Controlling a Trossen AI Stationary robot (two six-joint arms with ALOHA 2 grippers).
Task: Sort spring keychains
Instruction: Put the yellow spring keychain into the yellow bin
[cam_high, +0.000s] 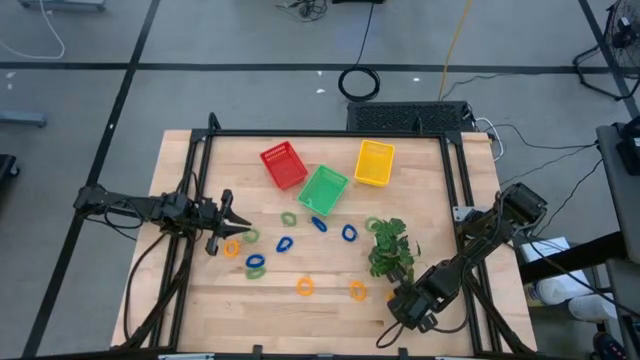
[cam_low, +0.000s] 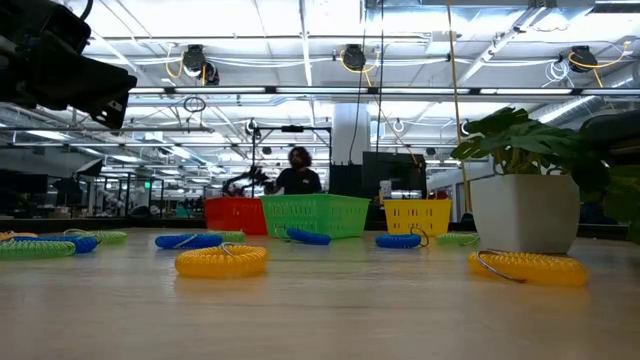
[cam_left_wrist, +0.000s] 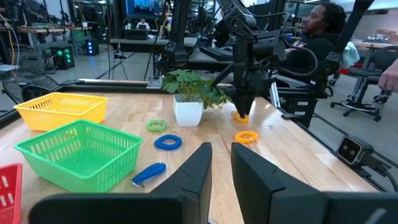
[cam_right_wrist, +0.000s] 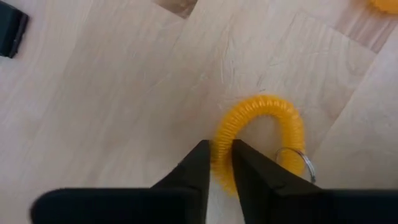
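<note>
On the wooden table (cam_high: 420, 170), scattered spring keychains (cam_high: 285, 243)

Three baskets (cam_high: 322, 173), scattered keychains (cam_high: 283, 244), plant (cam_high: 390, 246)

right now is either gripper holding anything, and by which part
The right gripper is pinched on an orange spring keychain, gripping its coil opposite the metal ring side. The left gripper holds nothing.

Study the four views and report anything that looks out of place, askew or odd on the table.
Nothing looks spilled or damaged. The three baskets sit askew to one another, the green basket most tilted. A potted plant stands among the scattered spring keychains, unlike the rest. The right pincer has an orange keychain between its fingers.
</note>
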